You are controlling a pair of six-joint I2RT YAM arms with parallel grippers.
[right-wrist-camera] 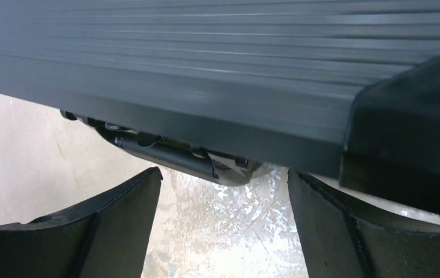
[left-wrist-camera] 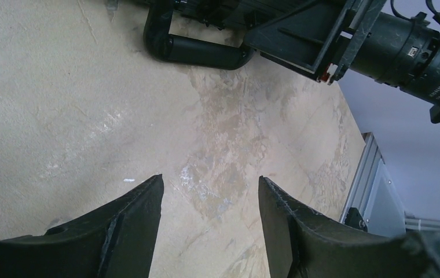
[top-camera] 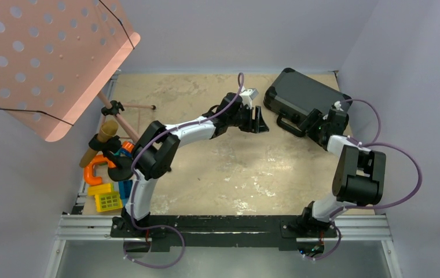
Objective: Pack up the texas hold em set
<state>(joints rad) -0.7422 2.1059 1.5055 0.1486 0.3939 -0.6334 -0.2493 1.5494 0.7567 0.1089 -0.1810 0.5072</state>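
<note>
Top external view showed the wide beige table [top-camera: 206,168], its surface patchy and scratched. On its far right part lay the black hard briefcase [top-camera: 307,92]. The case was closed and flat, and it was turned at an angle to the table edges. Its lid looked matte, with fine parallel ribs along its length and thick rounded corners of moulded plastic. A black tubular handle [top-camera: 289,125] lay at the near long side of the case, low over the table, with small latches close to it.

The right gripper [right-wrist-camera: 223,174] stood just before this side of the case, and its jaws were spread wide. Between them only the table and the handle beyond the tips were seen, so it held nothing. Whether one dark wedge-shaped finger [right-wrist-camera: 333,231] touched the case corner, I could not tell.

The left gripper [left-wrist-camera: 210,182] hovered over bare table to the left of the case and pointed toward the handle. Its jaws were moderately apart and held nothing.
</note>
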